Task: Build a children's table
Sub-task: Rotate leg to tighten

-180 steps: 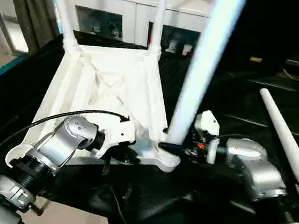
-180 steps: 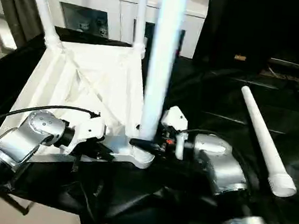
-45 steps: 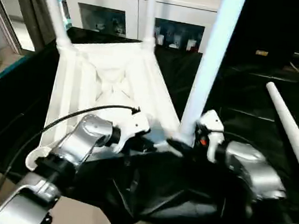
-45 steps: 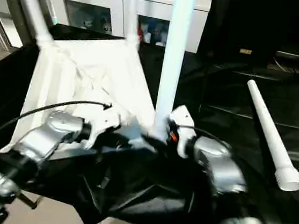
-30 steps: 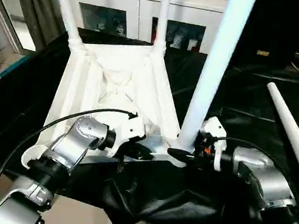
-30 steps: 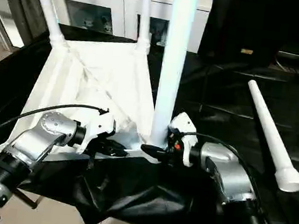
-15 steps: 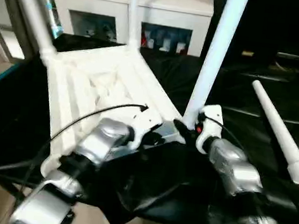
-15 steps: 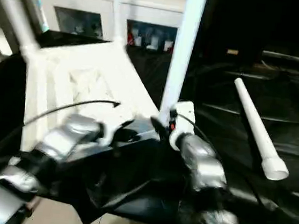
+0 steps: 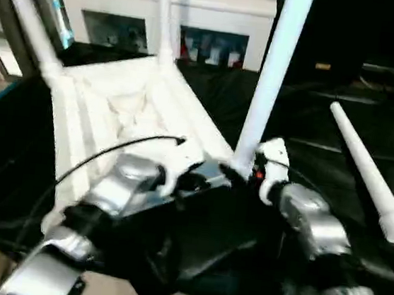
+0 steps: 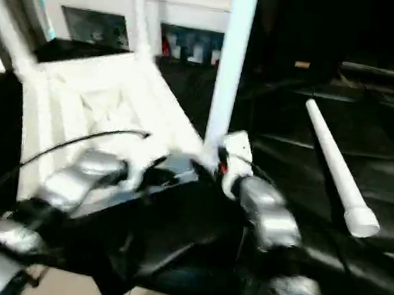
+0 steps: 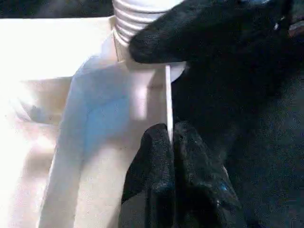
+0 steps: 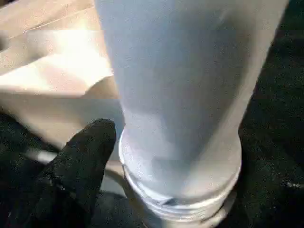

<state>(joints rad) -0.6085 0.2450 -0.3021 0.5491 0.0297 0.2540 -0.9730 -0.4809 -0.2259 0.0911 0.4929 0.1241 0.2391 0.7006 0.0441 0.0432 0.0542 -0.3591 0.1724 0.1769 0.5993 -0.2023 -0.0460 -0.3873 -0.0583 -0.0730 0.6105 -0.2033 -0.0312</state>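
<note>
Judging from the near corner, the step in hand is seating the third leg (image 9: 273,71) in its socket: it wants turning square to the threads while the top is being kept from shifting. The left gripper (image 11: 170,142), jaws together, is pinching the thin edge of the children's table (image 9: 107,119), which is lying upside down on the black-draped counter (image 9: 316,104). The right gripper (image 9: 240,172), forearm reaching inward, is sitting at the leg's base; whether its jaws are gripping, I cannot tell. Farther right, a loose leg (image 9: 365,174) is lying.

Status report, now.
Left gripper shut on table edge. Right gripper at third leg, threads showing. Fourth leg lies loose.
</note>
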